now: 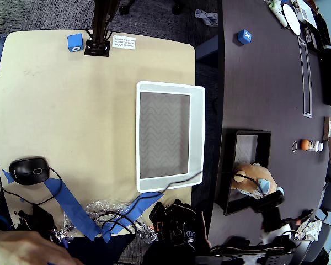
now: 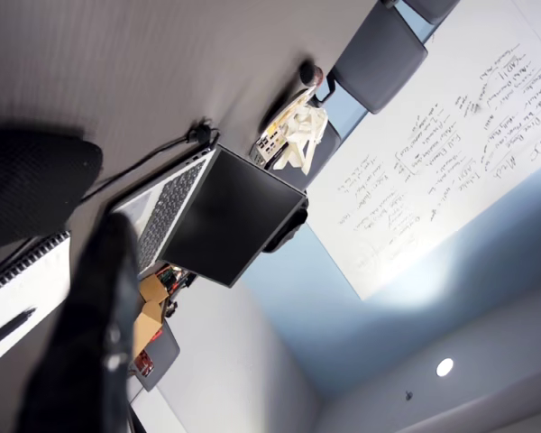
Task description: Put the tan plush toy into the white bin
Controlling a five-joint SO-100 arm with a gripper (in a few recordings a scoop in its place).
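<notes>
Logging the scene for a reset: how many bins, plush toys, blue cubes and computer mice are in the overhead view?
Bins: 2, the white bin and the black bin
Plush toys: 1, the tan plush toy, lying partly in the black bin
Blue cubes: 2, one on the tan table, one on the dark table
Computer mice: 1
Total: 6

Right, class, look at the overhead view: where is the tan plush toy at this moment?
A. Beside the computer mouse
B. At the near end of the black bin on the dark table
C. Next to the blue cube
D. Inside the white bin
B: the tan plush toy lies at the black bin's near end, while the white bin holds nothing.
</notes>
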